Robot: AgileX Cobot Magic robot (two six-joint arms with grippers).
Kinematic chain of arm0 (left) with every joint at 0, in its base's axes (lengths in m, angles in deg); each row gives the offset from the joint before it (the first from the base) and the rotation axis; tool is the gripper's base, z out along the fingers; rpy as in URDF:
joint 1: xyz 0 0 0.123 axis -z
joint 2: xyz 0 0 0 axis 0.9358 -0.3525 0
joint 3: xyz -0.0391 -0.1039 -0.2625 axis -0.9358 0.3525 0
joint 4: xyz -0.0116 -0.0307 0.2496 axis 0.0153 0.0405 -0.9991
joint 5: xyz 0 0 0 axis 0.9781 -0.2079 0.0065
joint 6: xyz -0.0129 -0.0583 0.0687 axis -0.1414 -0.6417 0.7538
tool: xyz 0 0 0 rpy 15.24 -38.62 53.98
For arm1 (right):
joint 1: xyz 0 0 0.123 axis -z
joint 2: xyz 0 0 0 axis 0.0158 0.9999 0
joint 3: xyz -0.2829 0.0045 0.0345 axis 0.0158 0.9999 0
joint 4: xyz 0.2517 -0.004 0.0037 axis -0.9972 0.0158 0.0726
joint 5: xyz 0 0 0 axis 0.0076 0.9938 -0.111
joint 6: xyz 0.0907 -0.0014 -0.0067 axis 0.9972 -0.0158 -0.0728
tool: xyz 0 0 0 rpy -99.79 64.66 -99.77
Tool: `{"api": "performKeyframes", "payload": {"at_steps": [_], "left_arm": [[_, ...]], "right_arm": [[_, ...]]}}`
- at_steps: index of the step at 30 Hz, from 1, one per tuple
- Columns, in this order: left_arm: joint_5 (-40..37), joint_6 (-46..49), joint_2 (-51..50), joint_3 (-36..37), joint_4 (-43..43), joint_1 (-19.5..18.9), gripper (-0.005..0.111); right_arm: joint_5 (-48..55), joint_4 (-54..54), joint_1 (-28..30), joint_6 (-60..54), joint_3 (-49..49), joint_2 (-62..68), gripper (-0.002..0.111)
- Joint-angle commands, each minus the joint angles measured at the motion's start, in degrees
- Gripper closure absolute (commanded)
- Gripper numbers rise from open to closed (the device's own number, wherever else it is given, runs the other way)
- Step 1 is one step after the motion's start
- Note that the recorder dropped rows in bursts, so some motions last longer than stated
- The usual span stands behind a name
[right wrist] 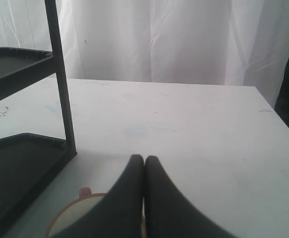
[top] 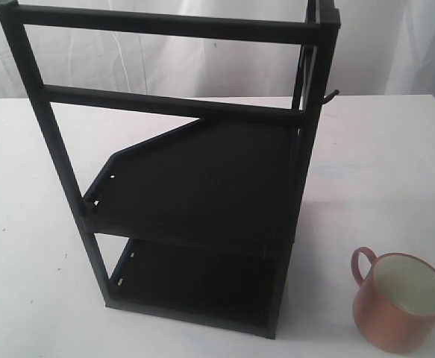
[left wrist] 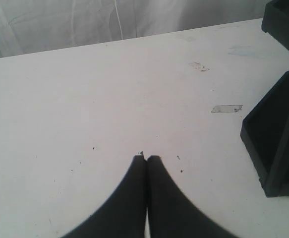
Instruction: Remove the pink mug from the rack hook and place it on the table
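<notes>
The pink mug (top: 401, 301) stands upright on the white table (top: 381, 171) at the front right, beside the rack's (top: 195, 179) right corner, handle toward the rack. Its cream inside faces up. The rack hook (top: 329, 95) juts from the upper right post, bare. Neither gripper appears in the exterior view. My right gripper (right wrist: 144, 158) is shut and empty, held level, well higher than the mug (right wrist: 70, 218), whose rim and handle peek out under its fingers. My left gripper (left wrist: 147, 158) is shut and empty over bare table (left wrist: 85, 99).
The tall black rack fills the middle of the table with two flat shelves. In the left wrist view its lower corner (left wrist: 275, 134) lies off to one side. White curtain (right wrist: 174, 39) hangs behind the table. A strip of tape (left wrist: 227, 108) is stuck to the tabletop.
</notes>
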Motion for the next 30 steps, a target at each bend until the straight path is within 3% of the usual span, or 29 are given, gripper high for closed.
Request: {"api": "performKeyframes", "payload": {"at_steps": [1,30], "left_arm": [[0.1,-0.1,0.3,0.3,0.5,-0.2,0.107],[0.1,-0.1,0.3,0.3,0.5,-0.2,0.107]], "right_arm": [[0.0,0.6,0.3,0.3,0.3,-0.3,0.108],[0.2,0.6,0.3,-0.8,0.3,-0.3,0.108]]}}
